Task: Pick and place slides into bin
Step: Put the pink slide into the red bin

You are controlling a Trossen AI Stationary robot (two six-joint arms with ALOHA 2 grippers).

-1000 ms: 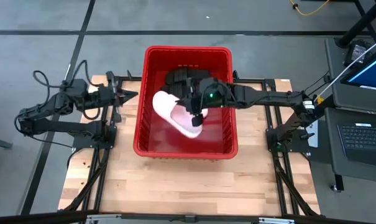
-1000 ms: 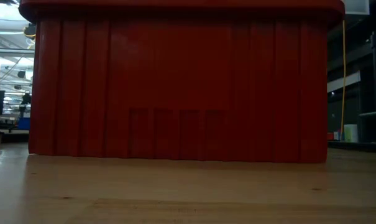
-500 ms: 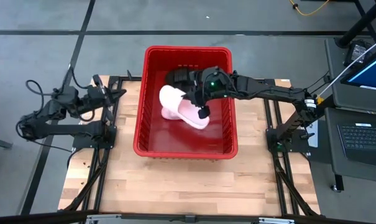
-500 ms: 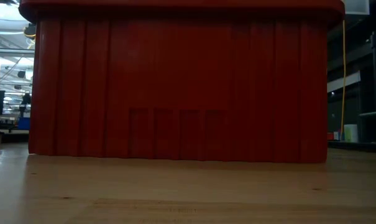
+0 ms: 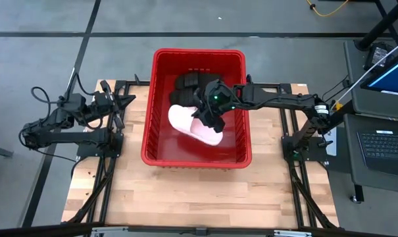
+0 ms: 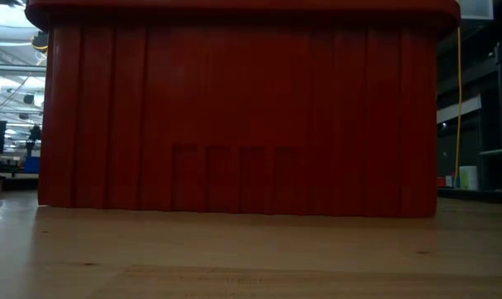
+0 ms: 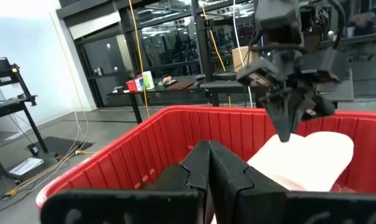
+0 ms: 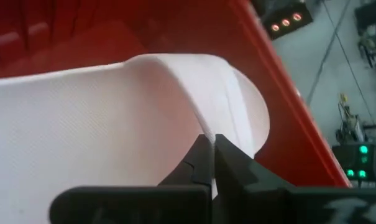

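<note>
Slide drop-off stage, judging by the layout. Right gripper (image 5: 210,122) is inside the red bin (image 5: 160,146), fingers pinched together on the thin edge of a pale pink slide (image 5: 197,125), which hangs tilted over the bin's middle. Right wrist view shows the fingers (image 8: 207,163) clamped on the strap edge of that pink slide (image 8: 113,124). Black slides (image 5: 189,84) already lie at the far end of the bin, partly under the arm; count unclear. No slides visible on the worktop (image 5: 199,197).

Left gripper (image 5: 123,102) waits just left of the bin, outside it, fingers (image 7: 207,171) closed together on nothing, pointing at the bin wall.

Handling guess: the slide looks like light foam, a bit flexible, matte so not slippery, not fragile, fine to drop from low height. The strap edge is the sensible grip point, being thin enough for narrow fingers; the sole is broad and would be harder to pinch. A pinch this far off centre lets the slide swing and tilt.

Low view shows only the bin's near wall (image 6: 234,116).
</note>
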